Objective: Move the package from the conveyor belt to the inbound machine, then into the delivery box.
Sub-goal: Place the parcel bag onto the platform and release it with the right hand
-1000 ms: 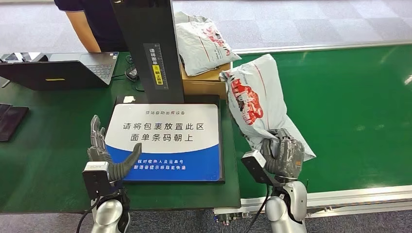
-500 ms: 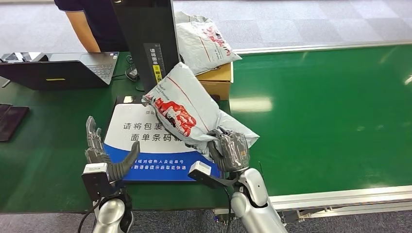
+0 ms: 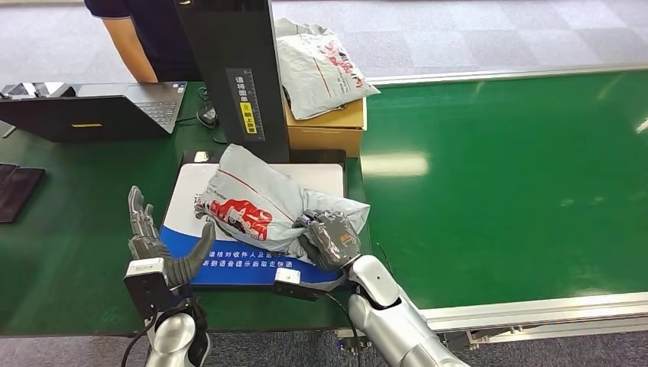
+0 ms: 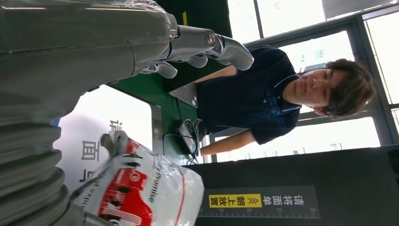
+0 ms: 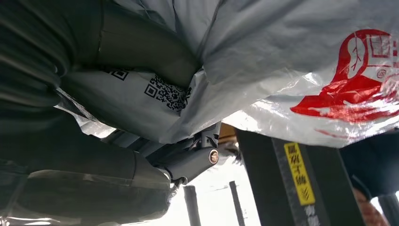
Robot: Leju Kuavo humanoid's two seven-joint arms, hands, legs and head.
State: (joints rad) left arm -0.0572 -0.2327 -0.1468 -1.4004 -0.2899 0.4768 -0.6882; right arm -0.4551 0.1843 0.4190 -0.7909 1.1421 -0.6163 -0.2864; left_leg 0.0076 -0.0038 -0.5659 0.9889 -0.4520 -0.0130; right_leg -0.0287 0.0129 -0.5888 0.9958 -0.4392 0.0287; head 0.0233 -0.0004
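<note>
We note an open dark laptop (image 3: 115, 111) at the green table's (image 3: 69, 252) far left edge, a black flat phone (image 3: 17, 191) beside, and a person in navy shirt (image 3: 145, 38) behind.

Glossy, crinkled plastic package (image 3: 260, 202); shiny green conveyor belt (image 3: 520, 176); brown cardboard box (image 3: 328, 130).

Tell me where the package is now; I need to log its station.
In the head view the package is over the machine's white-and-blue pad, left of the belt, gripped by the right hand.
</note>
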